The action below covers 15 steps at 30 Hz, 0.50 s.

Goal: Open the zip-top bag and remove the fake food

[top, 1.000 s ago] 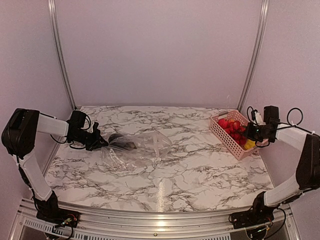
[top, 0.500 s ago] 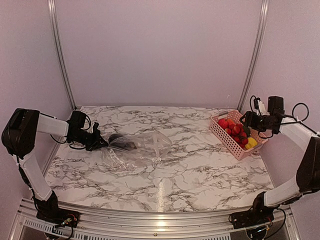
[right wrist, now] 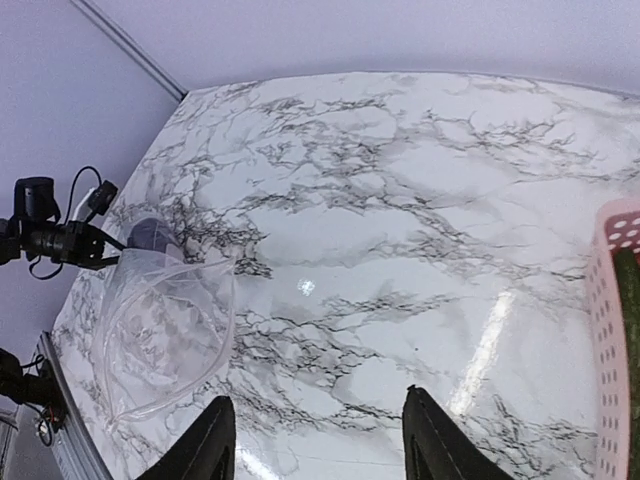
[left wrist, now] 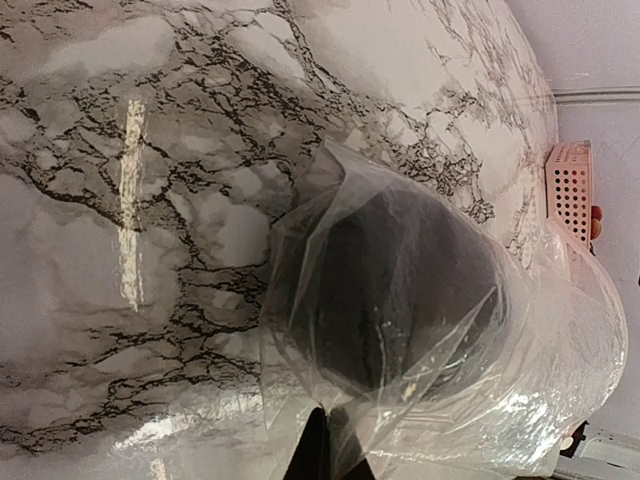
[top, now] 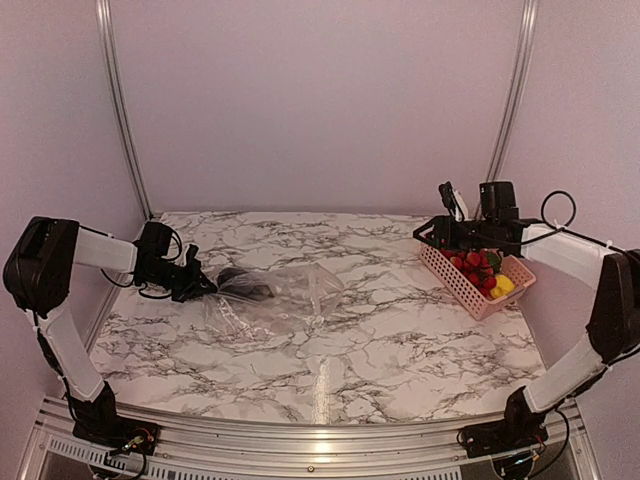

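**Bag pinched on the left, right gripper held wide by the basket**

The zip-top bag (top: 280,296) is seen lying crumpled on the left half of the table (top: 380,340), its clear film creased and catching the light. One dark piece (top: 244,283) is enclosed in it at the left end; through the left wrist camera that dark piece (left wrist: 400,290) is shown as a rounded lump wrapped in the plastic of the bag (left wrist: 560,360). What it is cannot be made out.

The bag's left edge is met by the left gripper (top: 203,286). It is closed tight, with the film gathered at its fingertips (left wrist: 318,452) and pinched there.

Over on the right, the rest of the fake food (top: 474,264) is piled in a pink basket (top: 452,281) at the table's far right edge: red pieces are clustered at the back, with a yellow one nearest the front. The basket is set well apart from the bag.

The right gripper (top: 428,232) is held in the air just beyond the basket's far-left corner and pointed towards the bag. From the right wrist camera the right gripper (right wrist: 316,398) is shown with its fingers spread apart and nothing between them, only bare marble below. In that same view the bag (right wrist: 165,330) is caught at the far left and the basket's perforated wall (right wrist: 603,340) at the right edge.
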Tool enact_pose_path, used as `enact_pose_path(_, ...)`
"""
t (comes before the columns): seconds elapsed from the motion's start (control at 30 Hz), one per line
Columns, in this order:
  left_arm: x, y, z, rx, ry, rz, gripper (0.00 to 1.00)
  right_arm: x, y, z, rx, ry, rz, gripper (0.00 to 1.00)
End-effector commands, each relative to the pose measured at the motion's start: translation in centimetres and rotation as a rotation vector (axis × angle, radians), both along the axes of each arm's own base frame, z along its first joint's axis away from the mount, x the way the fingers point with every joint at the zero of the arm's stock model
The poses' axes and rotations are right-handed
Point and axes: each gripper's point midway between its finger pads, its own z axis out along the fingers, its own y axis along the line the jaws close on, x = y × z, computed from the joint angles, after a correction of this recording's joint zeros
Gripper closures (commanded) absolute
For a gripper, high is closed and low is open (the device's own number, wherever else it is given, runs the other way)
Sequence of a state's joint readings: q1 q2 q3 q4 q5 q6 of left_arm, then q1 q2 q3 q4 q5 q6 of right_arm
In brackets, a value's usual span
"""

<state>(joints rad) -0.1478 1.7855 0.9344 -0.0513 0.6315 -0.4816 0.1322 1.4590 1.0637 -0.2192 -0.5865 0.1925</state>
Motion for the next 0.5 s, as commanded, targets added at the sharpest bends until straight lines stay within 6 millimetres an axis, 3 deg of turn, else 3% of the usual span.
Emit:
enact_pose_path(0.0, -0.5, -0.4, 0.3, -0.018, 0.004, -0.017, 1.00, -1.4, 7.6, 0.6, 0.091, -0.011, 0.204, 0.47)
enact_pose_path(0.2, -0.4, -0.9, 0.6, -0.023, -0.001, -0.030, 1.00, -4.1, 16.1, -2.7, 0.092, 0.042, 0.442, 0.58)
enact_pose_path(0.47, -0.2, -2.3, 0.8, -0.053, 0.002, -0.067, 1.00, -5.9, 22.5, -7.8, 0.044, 0.075, 0.610, 0.74)
